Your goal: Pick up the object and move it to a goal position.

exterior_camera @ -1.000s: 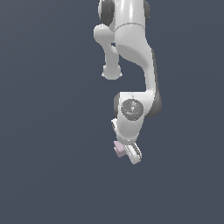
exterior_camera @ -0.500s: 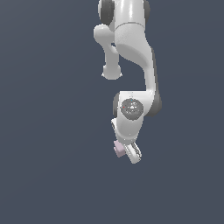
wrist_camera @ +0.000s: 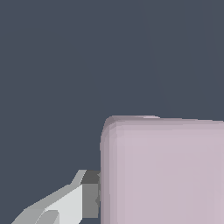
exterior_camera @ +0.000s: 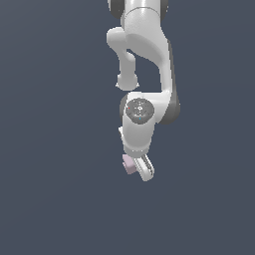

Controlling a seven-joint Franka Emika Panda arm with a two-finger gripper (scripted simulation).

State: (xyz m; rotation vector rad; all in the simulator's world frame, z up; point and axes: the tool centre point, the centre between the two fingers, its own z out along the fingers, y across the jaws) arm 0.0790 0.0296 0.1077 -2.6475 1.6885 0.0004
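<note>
We find the arm [exterior_camera: 149,60] reaching down from the top of the exterior view, its wrist bent low over a plain dark grey-blue surface. The hand [exterior_camera: 138,168] sits at the bottom of the arm, tilted toward the exterior view's right. The block [exterior_camera: 128,164], pale pink-lilac, shows just at the hand's side toward the exterior view's left, touching the white finger [exterior_camera: 145,170] there; most of it is hidden by the hand. In the wrist view the block [wrist_camera: 164,170] fills a large part of the picture, close to the camera, with rounded edges and a matte face. One grey finger pad [wrist_camera: 89,194] presses flat against its side. We cannot see the second finger in either view, but the hand appears closed on the block. Whether the block rests on the surface or hangs clear of it, we cannot tell.
</note>
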